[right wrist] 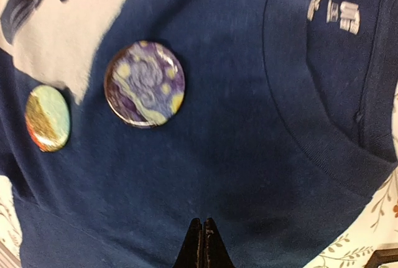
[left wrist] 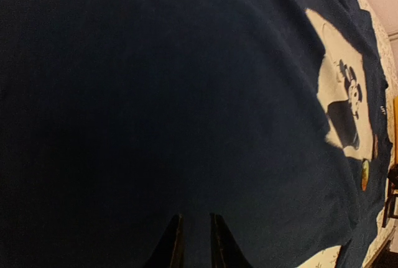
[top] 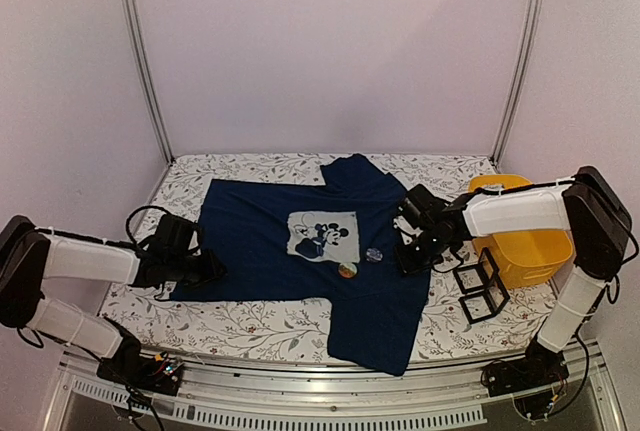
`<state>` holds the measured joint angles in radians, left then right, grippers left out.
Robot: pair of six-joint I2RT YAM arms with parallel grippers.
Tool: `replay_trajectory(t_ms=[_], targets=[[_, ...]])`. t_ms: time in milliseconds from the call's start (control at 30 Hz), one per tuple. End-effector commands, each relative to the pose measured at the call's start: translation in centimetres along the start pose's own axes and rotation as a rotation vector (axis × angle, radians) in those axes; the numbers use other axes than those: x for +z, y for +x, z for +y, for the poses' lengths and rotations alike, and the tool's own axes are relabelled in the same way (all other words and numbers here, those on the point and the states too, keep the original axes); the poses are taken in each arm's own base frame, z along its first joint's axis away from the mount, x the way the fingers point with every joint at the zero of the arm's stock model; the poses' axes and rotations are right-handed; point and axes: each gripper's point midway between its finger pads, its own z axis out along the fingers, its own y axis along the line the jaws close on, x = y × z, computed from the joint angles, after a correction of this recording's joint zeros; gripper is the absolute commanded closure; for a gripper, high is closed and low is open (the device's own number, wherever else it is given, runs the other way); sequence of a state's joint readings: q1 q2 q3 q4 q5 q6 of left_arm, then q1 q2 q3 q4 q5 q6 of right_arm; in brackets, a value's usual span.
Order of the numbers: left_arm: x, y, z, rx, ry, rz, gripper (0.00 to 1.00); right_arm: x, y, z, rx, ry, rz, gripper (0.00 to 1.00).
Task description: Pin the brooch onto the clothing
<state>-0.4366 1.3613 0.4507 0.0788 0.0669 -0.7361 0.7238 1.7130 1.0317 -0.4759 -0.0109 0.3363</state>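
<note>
Bench [top: 250,329]: floral-patterned cover. The clothing [top: 250,221], a navy T-shirt, is spread flat across the middle with its collar toward your right arm.

Print [top: 322,233]: pale square with a cartoon mouse, on the chest.

Two round brooches sit on the shirt, near each other but apart. The purple swirl brooch [right wrist: 144,84] rests on plain navy cloth just off the print's corner, between the print and the collar [right wrist: 298,112]. The orange-and-teal brooch [right wrist: 47,118] lies at the print's edge. You can't tell from any view whether either is pinned or just lying there.

Your right gripper [right wrist: 203,221]: fingers pressed together, nothing between them. It hangs over the shirt's shoulder area, beside the collar and near the purple brooch but not touching it. In the top view it sits at the shirt's right edge [top: 403,263].

Your left gripper [left wrist: 194,218]: at the shirt's far left edge [top: 214,268], low over the navy cloth. The fingers show a thin gap. You can't tell whether cloth is pinched in it.

Off the shirt, by your right arm: a yellow basket [top: 520,241], and two small black frame boxes [top: 480,291] just in front of it.
</note>
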Motion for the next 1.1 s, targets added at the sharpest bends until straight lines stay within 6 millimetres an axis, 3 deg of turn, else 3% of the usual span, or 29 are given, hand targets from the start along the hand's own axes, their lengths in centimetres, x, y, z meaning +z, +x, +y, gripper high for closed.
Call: replay_trajectory(t_ms=[0,133,267,433,600,700,800,933,1067], targets=[[-1.6,3.6,2.9,-0.128,-0.060,0.028,0.85,1.4,3.5,-0.5,-0.026,0.039,0.076,1.00],[-2.4,7.1,5.9,-0.198,-0.131,0.088,0.86,2.3,8.4,-0.7,-0.014,0.038,0.190,1.00],[-3.9,10.2,7.6,-0.251,-0.187,0.125,0.87,1.6,12.0,-1.2,0.035,0.042,0.255,1.00],[-5.7,10.1,7.2,-0.278,-0.140,0.070,0.87,0.0,14.7,0.2,0.051,0.003,0.306,1.00],[-6.6,9.3,6.9,-0.268,-0.141,0.049,0.86,-1.4,15.2,1.9,0.046,-0.037,0.337,1.00],[-7.1,8.4,6.6,-0.246,-0.157,0.030,0.87,-2.6,12.2,2.5,0.029,-0.049,0.247,1.00],[-7.6,5.3,4.4,-0.160,-0.123,-0.039,0.84,-4.0,6.7,2.3,0.024,-0.064,0.116,1.00],[-7.2,0.1,0.6,-0.027,-0.073,-0.148,0.79,-4.2,-0.5,-0.6,-0.009,0.004,-0.023,1.00],[-4.4,-5.1,-1.4,0.044,-0.042,-0.152,0.79,-2.2,-7.9,-5.0,-0.019,0.126,-0.121,1.00]])
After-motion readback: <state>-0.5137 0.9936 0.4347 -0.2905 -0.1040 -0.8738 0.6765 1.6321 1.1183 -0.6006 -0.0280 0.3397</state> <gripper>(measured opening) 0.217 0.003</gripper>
